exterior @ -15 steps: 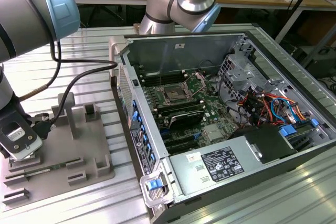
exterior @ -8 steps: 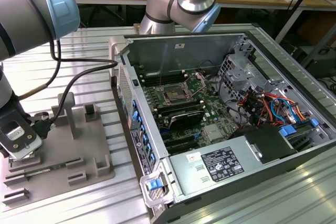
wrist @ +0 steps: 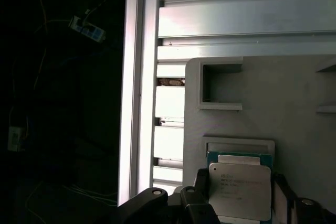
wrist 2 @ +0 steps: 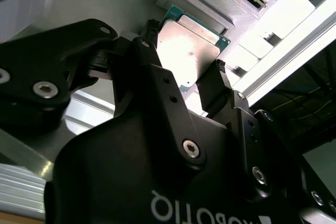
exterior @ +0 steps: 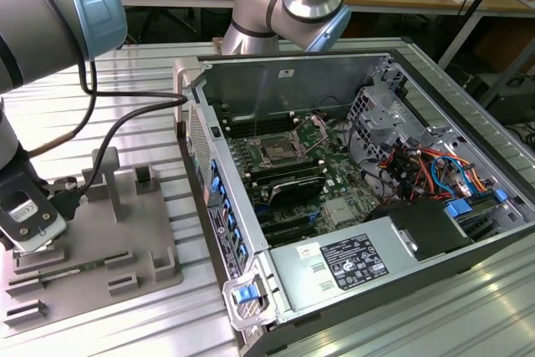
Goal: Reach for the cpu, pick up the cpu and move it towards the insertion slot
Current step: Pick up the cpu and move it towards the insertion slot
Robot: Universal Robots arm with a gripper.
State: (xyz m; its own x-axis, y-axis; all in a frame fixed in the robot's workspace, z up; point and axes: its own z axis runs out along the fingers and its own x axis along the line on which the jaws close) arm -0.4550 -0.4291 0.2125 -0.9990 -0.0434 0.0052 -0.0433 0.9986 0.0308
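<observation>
My end effector (wrist 2: 185, 51) is clamping the cpu (wrist: 240, 190), which is lifted just above its grey tray (exterior: 150, 232). The insertion slot (exterior: 276, 152) is waiting well apart.

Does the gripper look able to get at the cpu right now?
Yes: the gripper already holds the cpu above the tray, and nothing lies between them.
</observation>
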